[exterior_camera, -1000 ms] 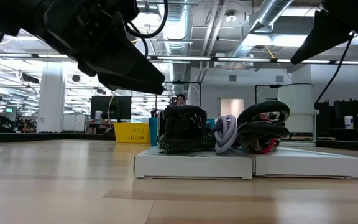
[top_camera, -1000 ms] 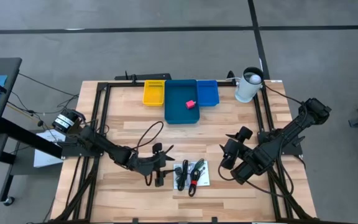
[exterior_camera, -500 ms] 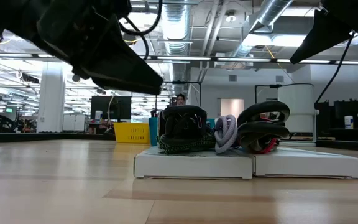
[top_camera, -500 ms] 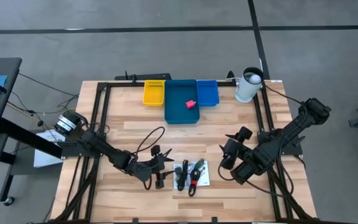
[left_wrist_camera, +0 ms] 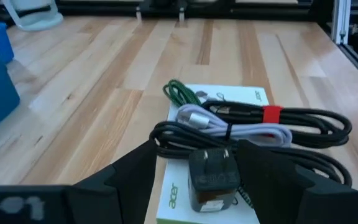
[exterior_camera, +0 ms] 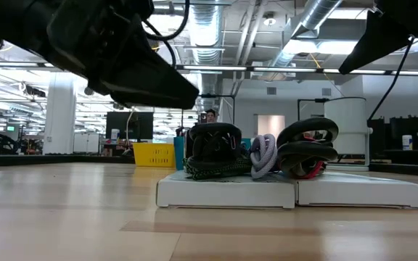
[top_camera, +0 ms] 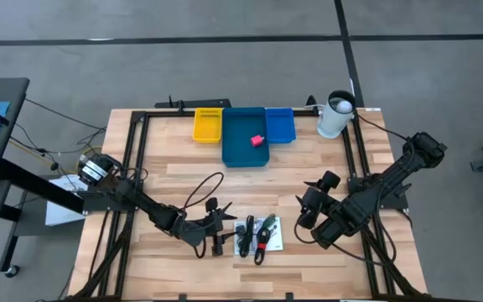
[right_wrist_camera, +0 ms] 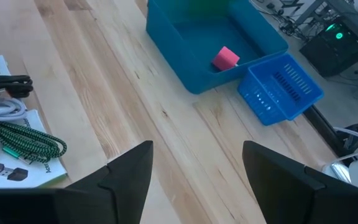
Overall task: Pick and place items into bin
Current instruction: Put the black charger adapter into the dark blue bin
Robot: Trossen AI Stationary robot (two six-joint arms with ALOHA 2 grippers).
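Note:
The items lie in a pile (top_camera: 257, 237) near the table's near edge. White printed flat boxes are at the bottom, with a green cable (left_wrist_camera: 178, 92), a white cable (left_wrist_camera: 229, 120), black cables (left_wrist_camera: 303, 121) with a red tie and a black plug adapter (left_wrist_camera: 213, 177) on top. A pink-red block (top_camera: 257, 140) lies inside the blue bin (top_camera: 246, 155). My left gripper (top_camera: 219, 237) is open just left of the pile, its fingers either side of the adapter in the left wrist view (left_wrist_camera: 197, 149). My right gripper (top_camera: 307, 214) hangs open to the pile's right.
A yellow basket (top_camera: 208, 124) and a small blue basket (top_camera: 279, 124) flank the bin at the far edge, and a white cylinder (top_camera: 335, 115) stands at the far right corner. Black frame rails (top_camera: 132, 168) run along both table sides. Bare wood lies between the pile and the bin.
My left gripper has crept toward the table's right and near edge, closing in on the pile of items. The pile and my right arm have stayed put.

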